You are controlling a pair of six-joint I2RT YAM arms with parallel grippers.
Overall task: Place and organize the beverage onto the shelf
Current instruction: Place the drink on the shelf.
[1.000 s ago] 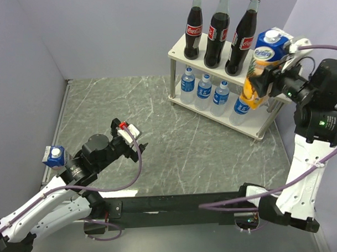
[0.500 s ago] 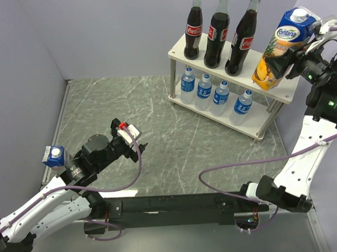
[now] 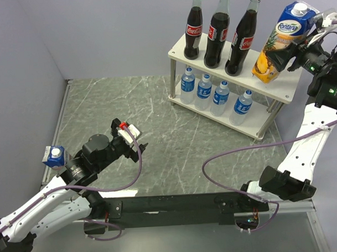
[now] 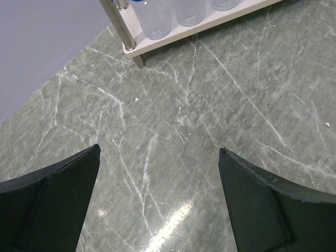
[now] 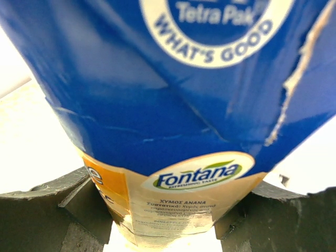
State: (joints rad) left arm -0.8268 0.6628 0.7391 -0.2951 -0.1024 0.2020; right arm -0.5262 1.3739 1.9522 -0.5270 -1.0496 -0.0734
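Right tool (image 3: 276, 58) pinches the nearly upright carton (image 3: 287, 30) above the shelf's (image 3: 289, 89) right end; released crooked, it could topple against the colas (image 3: 240, 38). Left tool (image 4: 158, 151) spread.

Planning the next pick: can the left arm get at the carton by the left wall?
Probably not directly. The open left gripper points away toward the shelf, and the carton sits behind it, close beside the arm's own forearm. It would have to fold back first.
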